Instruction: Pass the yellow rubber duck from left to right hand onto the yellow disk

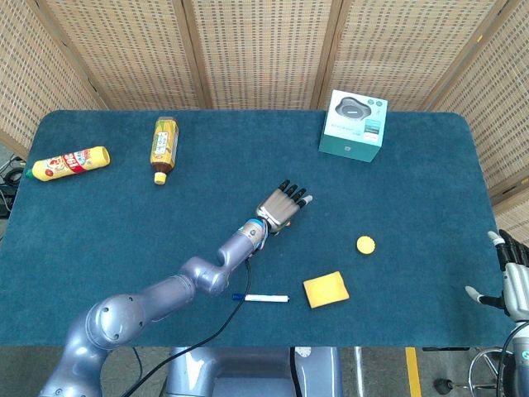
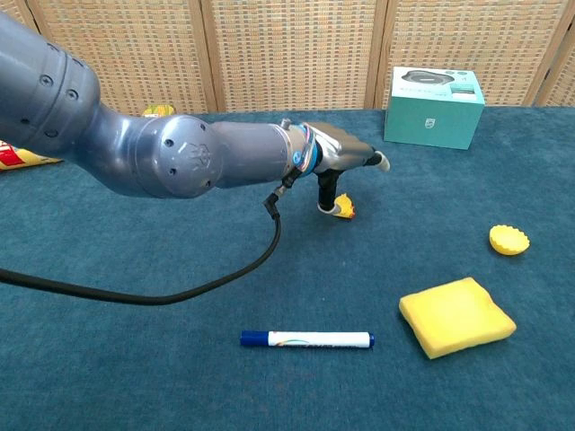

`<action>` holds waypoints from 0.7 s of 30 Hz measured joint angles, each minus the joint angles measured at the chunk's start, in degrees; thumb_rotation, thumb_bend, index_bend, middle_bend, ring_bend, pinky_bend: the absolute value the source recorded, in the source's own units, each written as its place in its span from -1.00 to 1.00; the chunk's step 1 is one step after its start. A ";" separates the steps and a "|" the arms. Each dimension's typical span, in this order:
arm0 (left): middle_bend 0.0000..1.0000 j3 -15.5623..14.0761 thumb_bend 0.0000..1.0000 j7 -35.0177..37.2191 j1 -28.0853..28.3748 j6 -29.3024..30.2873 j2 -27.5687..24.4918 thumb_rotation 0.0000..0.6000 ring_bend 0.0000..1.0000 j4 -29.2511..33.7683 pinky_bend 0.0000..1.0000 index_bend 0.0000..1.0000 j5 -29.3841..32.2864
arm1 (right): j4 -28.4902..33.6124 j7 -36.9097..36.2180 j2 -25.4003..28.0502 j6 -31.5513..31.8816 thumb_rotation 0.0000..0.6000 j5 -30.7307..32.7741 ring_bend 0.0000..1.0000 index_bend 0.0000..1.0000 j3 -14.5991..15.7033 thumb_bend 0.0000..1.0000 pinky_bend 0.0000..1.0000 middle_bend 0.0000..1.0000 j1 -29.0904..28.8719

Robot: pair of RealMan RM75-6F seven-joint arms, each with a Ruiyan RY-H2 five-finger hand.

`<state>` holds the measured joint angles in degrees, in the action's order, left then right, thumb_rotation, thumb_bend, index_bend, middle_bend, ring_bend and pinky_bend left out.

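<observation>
Yellow duck on cloth, under left hand, not lifted

Yellow rubber duck (image 2: 343, 209) sits on the table (image 1: 430, 182) directly beneath left hand (image 1: 282, 207), fingers spread forward, thumb down beside it; grip uncertain, looks empty. Right hand (image 1: 514, 281) hangs open at the far right edge, well apart. Yellow disk (image 2: 508, 240) lies between them, nearer the left hand.
</observation>
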<state>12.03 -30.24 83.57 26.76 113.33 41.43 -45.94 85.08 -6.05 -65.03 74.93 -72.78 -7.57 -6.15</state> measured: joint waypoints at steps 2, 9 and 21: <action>-1.00 0.64 -0.29 1.03 -1.26 2.69 -2.82 1.00 -1.00 3.90 -1.00 -1.00 -0.86 | 0.07 0.26 -0.05 0.07 1.00 -0.25 -1.00 -0.87 0.09 -0.96 -1.00 -1.00 -0.01; -1.00 2.10 -0.29 3.56 -8.10 13.44 -17.52 1.00 -1.00 22.86 -1.00 -1.00 -3.94 | 1.05 0.94 -0.11 0.88 1.00 -1.64 -1.00 -0.87 0.42 -0.96 -1.00 -1.00 0.01; -1.00 -2.28 -0.31 3.63 -26.85 35.08 -38.76 1.00 -1.00 49.58 -1.00 -1.00 -7.83 | 2.86 2.05 -0.26 2.18 1.00 -4.29 -1.00 -0.86 1.23 -0.93 -1.00 -1.00 -0.11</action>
<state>9.75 -26.61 56.71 61.84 74.57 91.01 -53.77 87.94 -4.01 -65.30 77.11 -77.07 -6.34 -6.26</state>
